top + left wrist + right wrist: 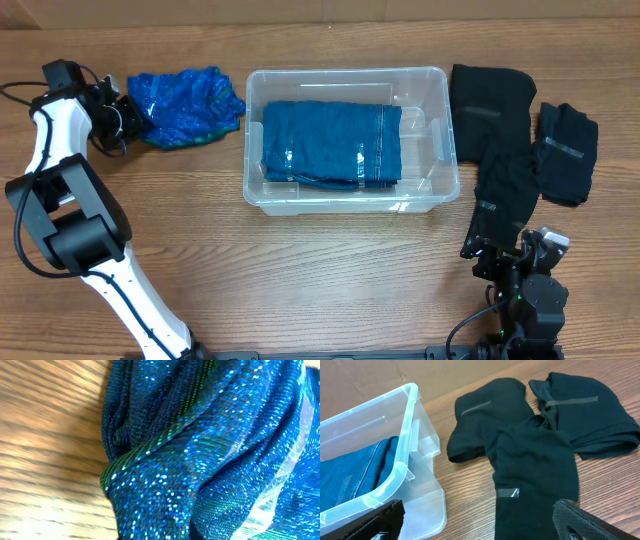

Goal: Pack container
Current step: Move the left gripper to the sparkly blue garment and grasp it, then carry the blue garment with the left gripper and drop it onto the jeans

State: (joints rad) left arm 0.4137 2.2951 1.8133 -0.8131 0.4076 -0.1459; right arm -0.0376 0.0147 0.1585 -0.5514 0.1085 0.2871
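Observation:
The clear plastic container point(345, 73) stands mid-table with folded blue jeans point(330, 143) inside; its rim point(402, 462) and the jeans point(355, 477) also show in the right wrist view. A crumpled sparkly blue garment point(187, 104) lies at the far left and fills the left wrist view point(210, 450). My left gripper point(128, 115) is at that garment's left edge; its fingers are hidden. My right gripper point(512, 258) is open and empty point(480, 525), just short of the near end of a long black garment point(535, 465).
Three black garments lie right of the container: the long one point(500, 150), one behind it point(487, 415), and a folded one point(567, 152) at the far right. Bare wood lies in front of the container.

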